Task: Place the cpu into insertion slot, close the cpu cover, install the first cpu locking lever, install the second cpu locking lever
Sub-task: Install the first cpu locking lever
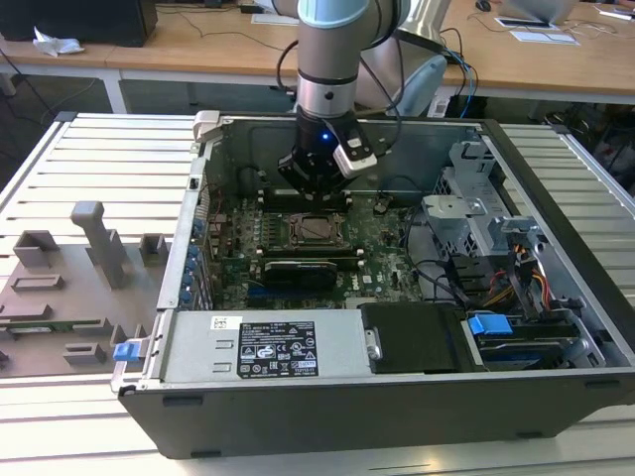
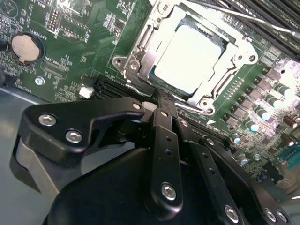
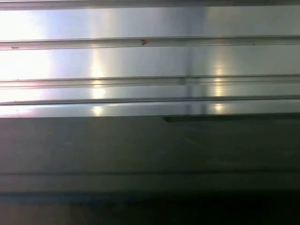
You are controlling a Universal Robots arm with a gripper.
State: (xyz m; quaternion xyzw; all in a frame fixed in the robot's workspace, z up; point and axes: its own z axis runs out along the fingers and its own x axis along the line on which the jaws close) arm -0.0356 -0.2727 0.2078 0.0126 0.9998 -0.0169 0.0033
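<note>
The gripper (image 2: 161,101) hangs inside the open computer case (image 1: 556,188), fingers pinched together and empty, just beside the cpu cover (image 2: 140,47). The cpu (image 2: 190,58) sits in the insertion slot (image 1: 316,228), with the black card (image 1: 298,270) nearby.

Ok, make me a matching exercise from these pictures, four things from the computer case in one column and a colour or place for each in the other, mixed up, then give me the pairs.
Things:
1. cpu
2. cpu cover
3. coin battery
4. gripper

Descriptions:
A. round and silvery, on the green board apart from the socket
B. black, its tips at the edge of the socket
C. pale silvery-grey square, lying in the insertion slot
D. silvery metal frame lying around the chip

Pairs: 1-C, 2-D, 3-A, 4-B
</note>
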